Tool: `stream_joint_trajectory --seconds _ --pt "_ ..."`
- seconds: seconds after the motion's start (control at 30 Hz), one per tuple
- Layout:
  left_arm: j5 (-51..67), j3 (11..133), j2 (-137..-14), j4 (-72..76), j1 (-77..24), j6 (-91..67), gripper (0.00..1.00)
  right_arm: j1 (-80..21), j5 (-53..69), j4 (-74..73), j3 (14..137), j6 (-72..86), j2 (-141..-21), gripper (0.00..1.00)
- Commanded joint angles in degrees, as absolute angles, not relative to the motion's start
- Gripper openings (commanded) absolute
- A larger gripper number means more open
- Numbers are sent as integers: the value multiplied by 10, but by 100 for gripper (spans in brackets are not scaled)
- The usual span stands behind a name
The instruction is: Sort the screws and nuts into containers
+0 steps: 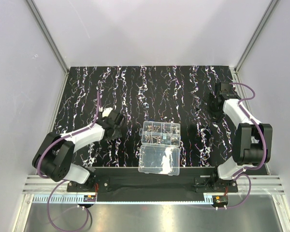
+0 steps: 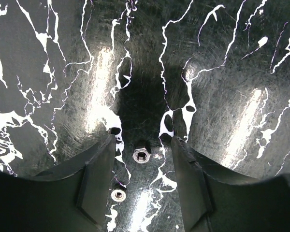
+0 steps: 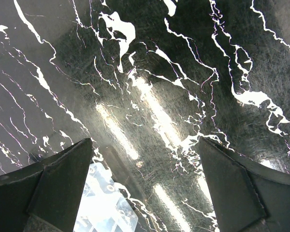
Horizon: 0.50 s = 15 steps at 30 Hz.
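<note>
Nut (image 2: pixel 141 155) between left gripper's (image 2: pixel 143 147) fingers; touching neither.

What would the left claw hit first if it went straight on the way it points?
The left claw would likely meet the marbled mat first, on either side of the hex nut lying between its fingers; depth is unclear.

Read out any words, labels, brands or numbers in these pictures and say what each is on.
None readable: the organizer box, the mat, the left arm and the right arm show no legible print.
Any marking at the arm bases is too small to tell.
</note>
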<state>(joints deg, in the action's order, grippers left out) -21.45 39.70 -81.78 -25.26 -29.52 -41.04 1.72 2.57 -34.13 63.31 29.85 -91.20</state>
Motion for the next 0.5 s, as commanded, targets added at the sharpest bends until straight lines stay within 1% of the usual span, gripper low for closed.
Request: stream_joint_trajectory --seconds 0.0,0.13,0.47 --pt "-219 391 -819 -236 -296 -421 53 18 25 -341 640 304 -896 100" --pt "-206 388 -822 -243 -295 -426 48 18 24 -343 641 306 -895 100" --pt "-187 379 -793 -274 -298 -432 47 18 25 -343 637 308 -892 100"
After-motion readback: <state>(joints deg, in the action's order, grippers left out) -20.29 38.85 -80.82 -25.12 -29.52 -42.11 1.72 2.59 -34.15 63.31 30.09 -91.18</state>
